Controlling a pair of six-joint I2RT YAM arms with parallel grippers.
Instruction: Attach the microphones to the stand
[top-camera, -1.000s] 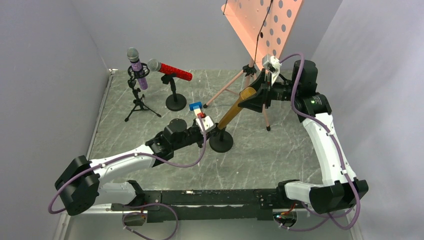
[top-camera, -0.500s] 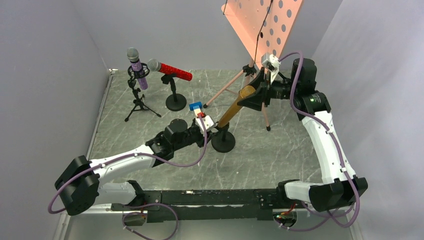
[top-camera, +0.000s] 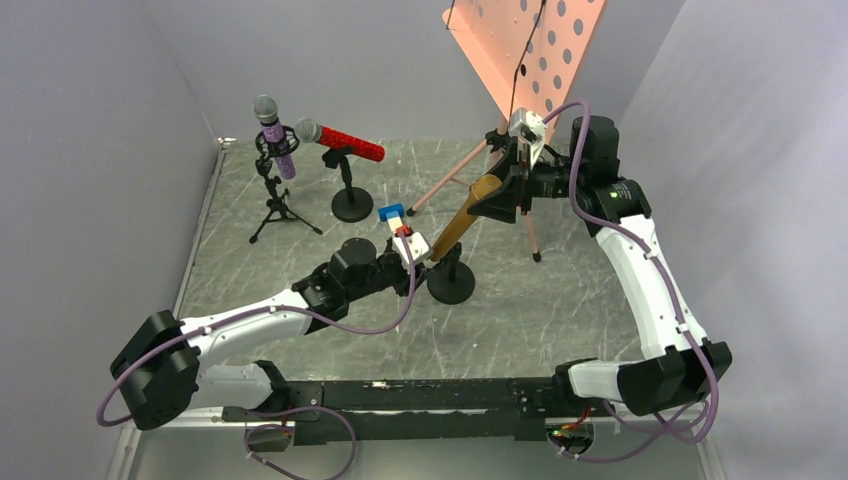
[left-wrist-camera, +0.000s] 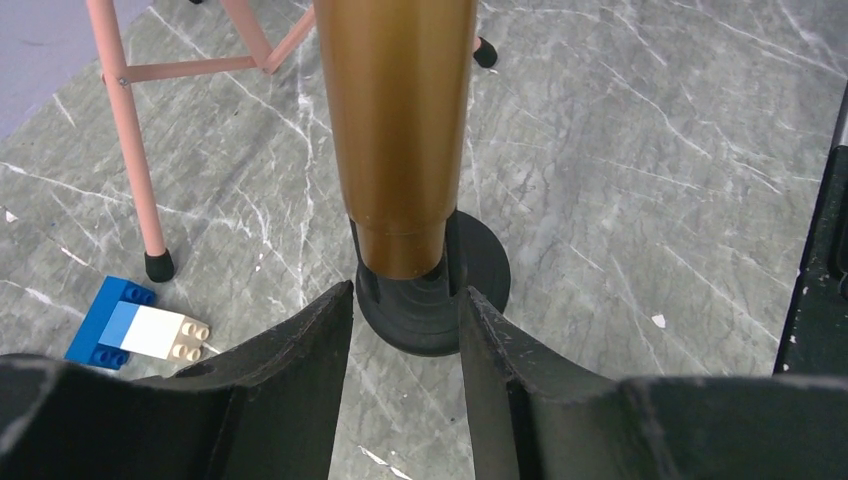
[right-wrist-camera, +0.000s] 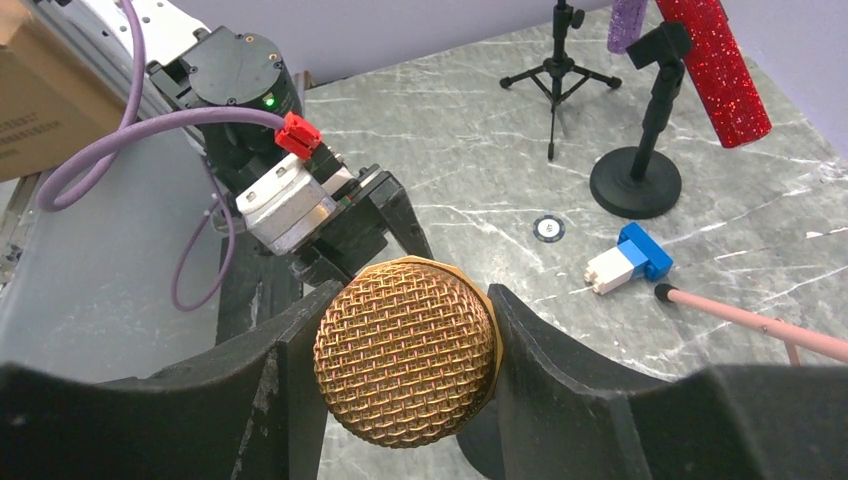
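Gold handheld microphone (right-wrist-camera: 405, 355) with gold mesh head: leaned steeply, its tail end close to the clip of a black round-based desk stand (left-wrist-camera: 485, 270) near the middle of the grey marbled table (top-camera: 560, 290). Right gripper (right-wrist-camera: 408, 300) pinched the mesh head from both sides. Left gripper (left-wrist-camera: 405, 300) had its jaws narrowly parted either side of the clip; whether they pressed on it could not be told.

Risks, as judged: the tail was not yet seated in the clip, so freeing the head too soon could let the microphone fall, or tip the stand over with it. A grip on rounded mesh could slip under a downward push. If the left gripper was not truly bracing the clip, the stand could skate across the table.

Nearby: purple glittery microphone (top-camera: 276, 135) with silver mesh head, upright in a black tripod stand (top-camera: 277, 205); red glittery microphone (top-camera: 345, 143), tilted in a second black round-based stand (top-camera: 352, 205); both at far left, well apart from the work. Small blue-and-white block (left-wrist-camera: 135, 330) lay near the gold microphone's stand. Pink music stand (top-camera: 525, 45): one leg came down near that stand, another passed close by the right gripper, the likeliest thing to be knocked. Small round disc (right-wrist-camera: 548, 229) lay on the table.
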